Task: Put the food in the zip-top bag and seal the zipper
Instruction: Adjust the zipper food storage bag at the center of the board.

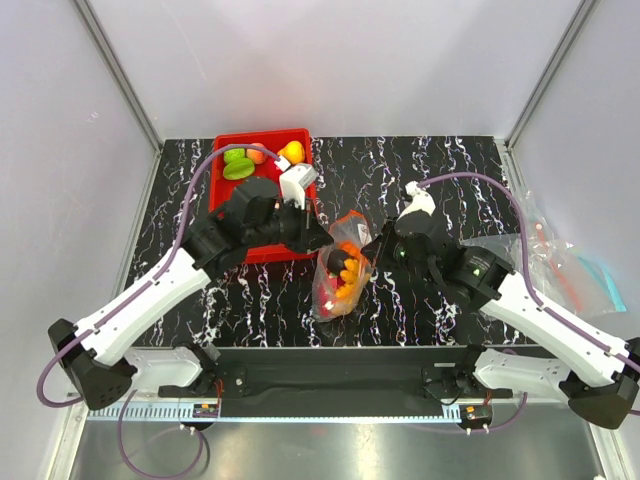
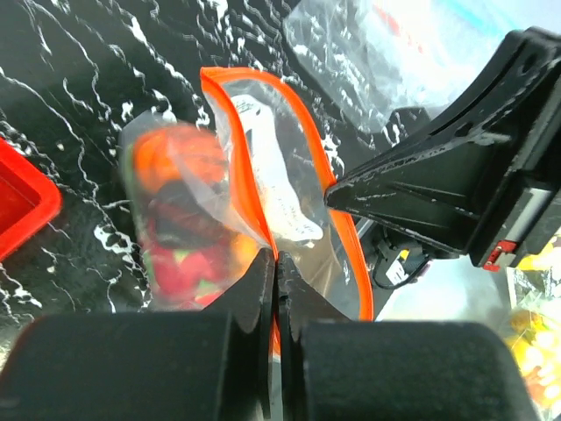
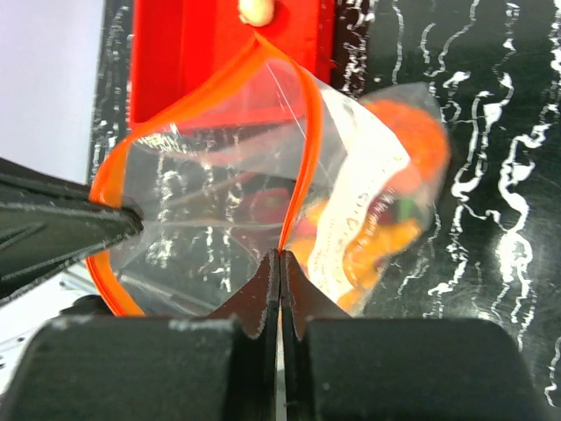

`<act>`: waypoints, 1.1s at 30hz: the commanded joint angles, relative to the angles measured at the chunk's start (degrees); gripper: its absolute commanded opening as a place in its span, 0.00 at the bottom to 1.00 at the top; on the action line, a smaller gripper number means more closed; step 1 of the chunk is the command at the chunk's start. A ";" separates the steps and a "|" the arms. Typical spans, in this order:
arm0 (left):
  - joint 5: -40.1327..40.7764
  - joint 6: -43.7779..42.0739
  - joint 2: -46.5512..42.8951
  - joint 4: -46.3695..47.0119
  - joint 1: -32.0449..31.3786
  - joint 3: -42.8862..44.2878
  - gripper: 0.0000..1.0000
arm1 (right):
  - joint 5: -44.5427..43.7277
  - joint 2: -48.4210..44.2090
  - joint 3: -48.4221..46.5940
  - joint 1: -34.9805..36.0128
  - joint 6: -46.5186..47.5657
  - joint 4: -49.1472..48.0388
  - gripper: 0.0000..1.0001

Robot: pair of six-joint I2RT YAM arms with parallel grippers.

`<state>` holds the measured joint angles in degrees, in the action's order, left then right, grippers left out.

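Observation:
The clear zip-top bag [image 1: 343,272] hangs between my two grippers over the middle of the table, its mouth held open. Several food pieces sit inside it, orange and red ones [image 1: 347,276]; they also show in the left wrist view [image 2: 180,237] and the right wrist view [image 3: 386,237]. My left gripper [image 1: 322,240] is shut on the orange-red zipper [image 2: 263,232] on one side of the mouth. My right gripper [image 1: 372,246] is shut on the zipper [image 3: 302,140] on the other side. More food lies in the red tray [image 1: 225,190]: green pieces [image 1: 238,166], an orange one and a yellow one [image 1: 291,151].
A clear bag with a blue tint [image 1: 560,262] lies at the table's right edge. The red tray stands at the back left, just behind my left arm. Grey walls enclose the black marbled table [image 1: 440,170] on three sides.

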<state>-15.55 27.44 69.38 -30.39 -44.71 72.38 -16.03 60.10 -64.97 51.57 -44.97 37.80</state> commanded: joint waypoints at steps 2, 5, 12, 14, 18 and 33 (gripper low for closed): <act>0.43 -1.86 -0.58 2.46 0.32 3.29 0.00 | 1.53 -1.47 -0.33 -0.42 -1.69 -3.79 0.00; -1.41 -2.92 1.53 0.96 0.32 4.79 0.00 | 2.93 -1.39 0.46 -0.42 -2.67 -5.72 0.00; 0.43 -6.34 4.00 -2.04 0.24 7.25 0.00 | 3.64 0.02 -1.73 -0.33 -0.48 -6.25 0.00; 1.05 -6.35 4.09 -2.65 0.32 8.12 0.00 | 2.77 0.02 -2.00 -0.42 -0.38 -4.76 0.00; 0.88 -7.83 4.36 -4.15 0.32 9.36 0.00 | 2.05 -1.47 0.54 -0.33 -1.00 -6.59 0.00; 0.43 -15.05 -0.39 0.86 0.76 1.01 0.64 | -0.14 -9.64 11.09 -0.42 -4.69 -12.75 0.00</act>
<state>-15.00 14.57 73.17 -33.32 -44.27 73.93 -13.19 52.64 -54.19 51.57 -48.07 30.00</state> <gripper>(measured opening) 0.415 0.010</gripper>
